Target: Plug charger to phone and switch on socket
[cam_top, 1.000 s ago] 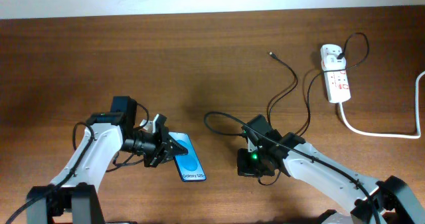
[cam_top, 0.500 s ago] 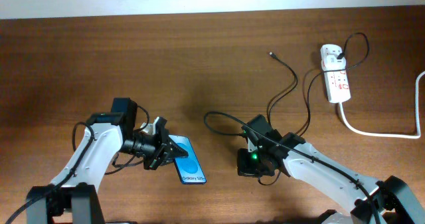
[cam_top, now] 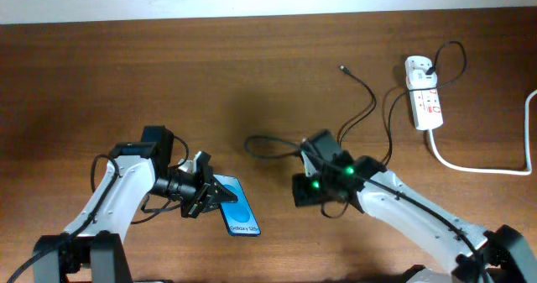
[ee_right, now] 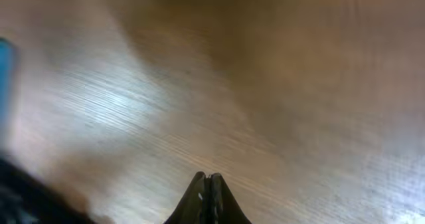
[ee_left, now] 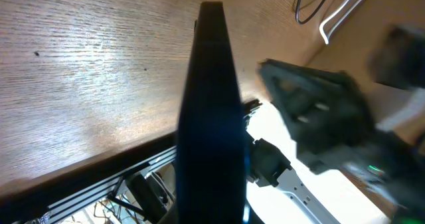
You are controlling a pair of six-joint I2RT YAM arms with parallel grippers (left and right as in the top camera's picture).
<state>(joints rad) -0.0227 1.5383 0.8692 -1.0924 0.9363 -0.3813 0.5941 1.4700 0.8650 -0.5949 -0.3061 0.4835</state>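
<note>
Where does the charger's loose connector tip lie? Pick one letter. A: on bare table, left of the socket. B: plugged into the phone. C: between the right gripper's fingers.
A: the connector tip lies on the table, left of the socket and far from the phone, and the right gripper is shut on nothing.

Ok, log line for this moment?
left end effector: shut on phone | right end effector: shut, nothing held | charger tip: loose, away from phone | socket: switch state unclear
</note>
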